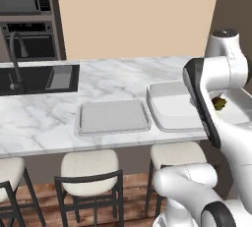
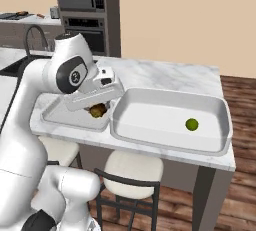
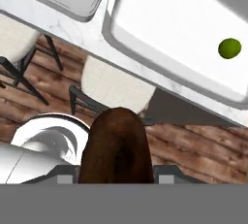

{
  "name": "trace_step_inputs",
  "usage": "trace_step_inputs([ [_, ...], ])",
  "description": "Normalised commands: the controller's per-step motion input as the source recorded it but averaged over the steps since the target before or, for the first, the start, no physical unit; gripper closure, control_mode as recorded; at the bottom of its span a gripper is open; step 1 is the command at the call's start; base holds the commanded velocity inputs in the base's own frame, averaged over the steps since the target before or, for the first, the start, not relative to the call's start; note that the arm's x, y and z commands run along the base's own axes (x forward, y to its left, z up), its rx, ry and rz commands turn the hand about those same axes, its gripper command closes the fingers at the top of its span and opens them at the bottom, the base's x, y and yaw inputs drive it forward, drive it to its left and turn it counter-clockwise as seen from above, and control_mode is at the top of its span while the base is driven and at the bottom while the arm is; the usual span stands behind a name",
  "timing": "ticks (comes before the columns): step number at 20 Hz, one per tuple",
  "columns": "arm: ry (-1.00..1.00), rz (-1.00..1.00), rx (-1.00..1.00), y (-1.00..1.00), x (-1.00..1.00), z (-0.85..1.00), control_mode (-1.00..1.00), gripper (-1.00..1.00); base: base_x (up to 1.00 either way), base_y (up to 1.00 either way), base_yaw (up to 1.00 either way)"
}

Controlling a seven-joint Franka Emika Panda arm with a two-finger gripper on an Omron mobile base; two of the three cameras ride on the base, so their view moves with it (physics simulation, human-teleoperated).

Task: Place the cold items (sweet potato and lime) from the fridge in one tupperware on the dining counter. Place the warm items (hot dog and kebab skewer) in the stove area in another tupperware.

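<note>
My gripper [image 2: 98,109] is shut on the sweet potato [image 2: 97,110], a dark brown lump that hangs in front of the dining counter [image 2: 165,72], over the floor and stools. In the hand view the sweet potato [image 3: 116,150] sits between the fingertips. The lime [image 2: 191,124] lies alone inside that deep tupperware [image 3: 111,24], toward its right side; the hand view has the lime [image 3: 229,48] at upper right. The shallow flat tupperware [image 1: 113,116] sits to the left of the deep one [image 1: 167,105]. Fridge is out of view; hot dog and kebab skewer show small in the stove area at the far upper left.
A black sink [image 1: 39,78] with a faucet is set in the counter's left part. Pale stools [image 1: 91,164] stand along the front edge. Built-in ovens [image 1: 27,19] fill the far left wall. The counter ends just right of the deep tray [image 2: 220,160].
</note>
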Motion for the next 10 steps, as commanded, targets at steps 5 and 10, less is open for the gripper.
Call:
trace_step_inputs([
  [5,0.32,0.23,0.24,-0.61,0.80,-0.47,-1.00,1.00,0.00,0.00,0.00],
  [10,0.06,0.22,0.30,-0.52,0.79,-0.29,-1.00,1.00,0.00,0.00,0.00],
])
